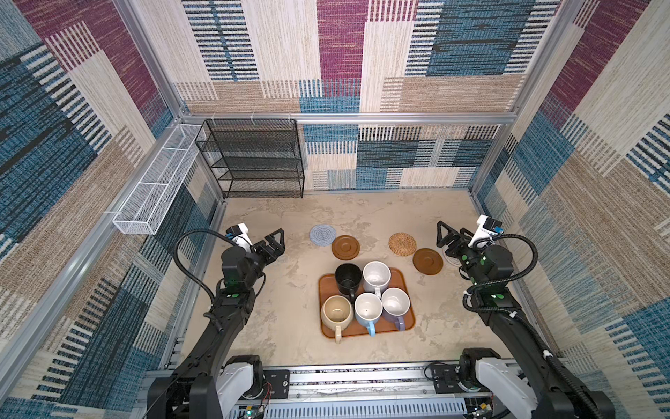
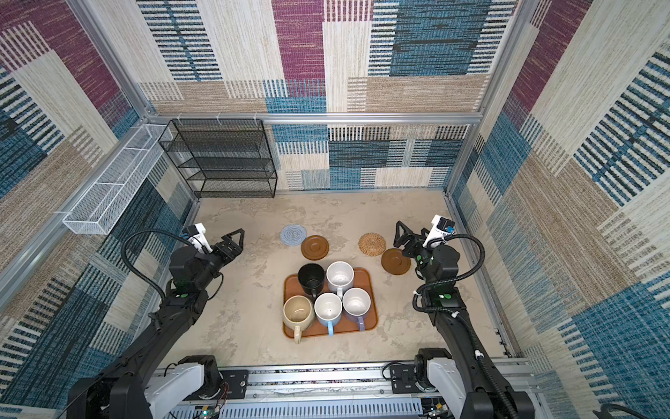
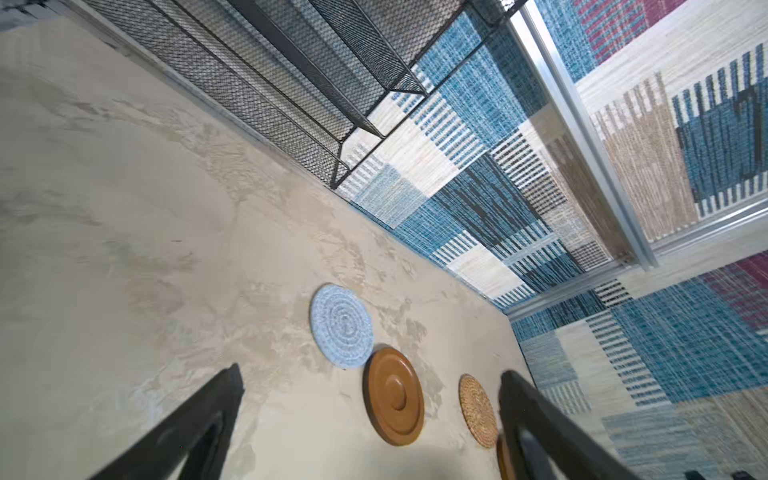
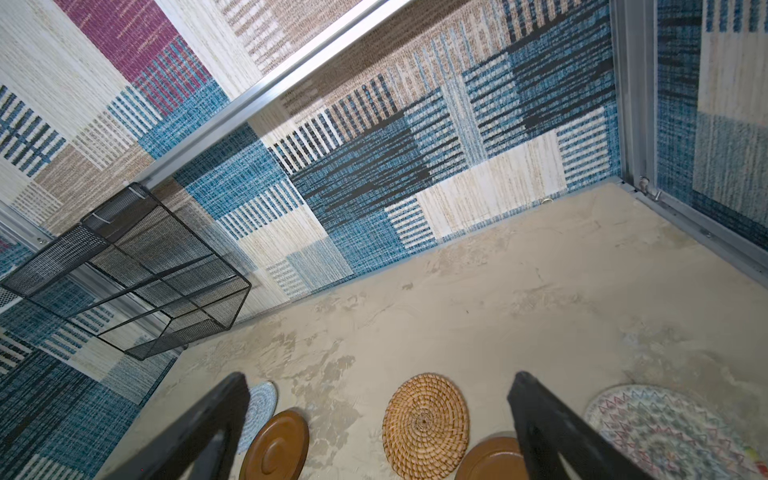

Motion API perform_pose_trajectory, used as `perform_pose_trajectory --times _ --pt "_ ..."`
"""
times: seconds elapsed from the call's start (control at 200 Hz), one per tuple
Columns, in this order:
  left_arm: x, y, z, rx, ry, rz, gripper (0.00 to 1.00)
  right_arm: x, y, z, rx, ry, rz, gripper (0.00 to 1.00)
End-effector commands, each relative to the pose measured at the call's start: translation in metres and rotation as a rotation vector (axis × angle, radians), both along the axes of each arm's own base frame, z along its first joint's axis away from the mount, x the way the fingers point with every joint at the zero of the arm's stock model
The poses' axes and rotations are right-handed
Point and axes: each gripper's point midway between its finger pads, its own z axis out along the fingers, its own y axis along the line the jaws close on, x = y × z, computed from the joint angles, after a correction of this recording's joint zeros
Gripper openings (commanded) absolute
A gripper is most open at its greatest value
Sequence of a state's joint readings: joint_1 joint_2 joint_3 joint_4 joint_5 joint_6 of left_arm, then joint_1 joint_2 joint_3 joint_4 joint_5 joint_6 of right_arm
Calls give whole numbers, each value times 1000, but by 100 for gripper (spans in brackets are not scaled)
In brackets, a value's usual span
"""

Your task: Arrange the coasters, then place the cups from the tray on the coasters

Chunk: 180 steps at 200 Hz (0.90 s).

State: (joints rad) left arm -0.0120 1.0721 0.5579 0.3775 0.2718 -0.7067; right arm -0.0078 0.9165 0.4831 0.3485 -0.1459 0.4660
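Observation:
The orange-brown tray (image 1: 367, 332) (image 2: 372, 279) holds all the cups: black (image 1: 348, 277), white (image 1: 377, 275), beige (image 1: 337, 312), light blue (image 1: 368, 308) and lavender (image 1: 395, 304). Beyond it the coasters lie in a loose row: blue-grey woven (image 1: 322, 235) (image 3: 342, 326), brown (image 1: 345, 247) (image 3: 394, 395), rattan (image 1: 402, 244) (image 4: 424, 424), brown (image 1: 427, 261) (image 4: 490, 459), and a pale patterned one (image 4: 665, 432) mostly hidden under my right arm in both top views. My left gripper (image 1: 277, 242) (image 3: 372, 371) hovers open left of the row. My right gripper (image 1: 443, 235) (image 4: 380, 375) hovers open at its right end. Both are empty.
A black mesh shelf rack (image 1: 253, 159) stands against the back wall on the left. A white wire basket (image 1: 156, 192) hangs on the left wall. Patterned walls close in the table (image 1: 272, 308) on three sides, and the arms' rail runs along the front.

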Motion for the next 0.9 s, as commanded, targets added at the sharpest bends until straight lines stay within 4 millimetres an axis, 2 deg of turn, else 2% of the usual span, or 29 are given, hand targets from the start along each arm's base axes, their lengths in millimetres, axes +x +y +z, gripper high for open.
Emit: perform_pose_trajectory --times 0.0,0.115,0.275,0.366,0.471,0.526,0.646,0.766,0.897 --pt "4 -19 -19 53 147 -73 98 4 -2 -1 19 -26 -14 100" --pt "17 -28 -36 244 287 -55 98 24 8 2 -7 -6 45 100" --pt "41 -56 -61 425 427 -111 94 54 19 -2 -52 60 103 99" --pt "56 -70 -73 472 486 -141 92 67 31 -5 -109 86 112 99" --pt "71 -81 -101 476 571 -188 85 82 50 -10 -187 129 149 98" --pt "81 -84 -111 487 597 -191 84 88 62 -14 -221 147 195 97" --pt "98 -86 -135 522 671 -199 83 96 106 -27 -324 160 360 100" --pt "113 -96 -144 511 688 -227 83 93 167 -48 -424 190 585 100" --pt "124 -101 -157 529 722 -246 80 95 202 -64 -436 213 661 100"
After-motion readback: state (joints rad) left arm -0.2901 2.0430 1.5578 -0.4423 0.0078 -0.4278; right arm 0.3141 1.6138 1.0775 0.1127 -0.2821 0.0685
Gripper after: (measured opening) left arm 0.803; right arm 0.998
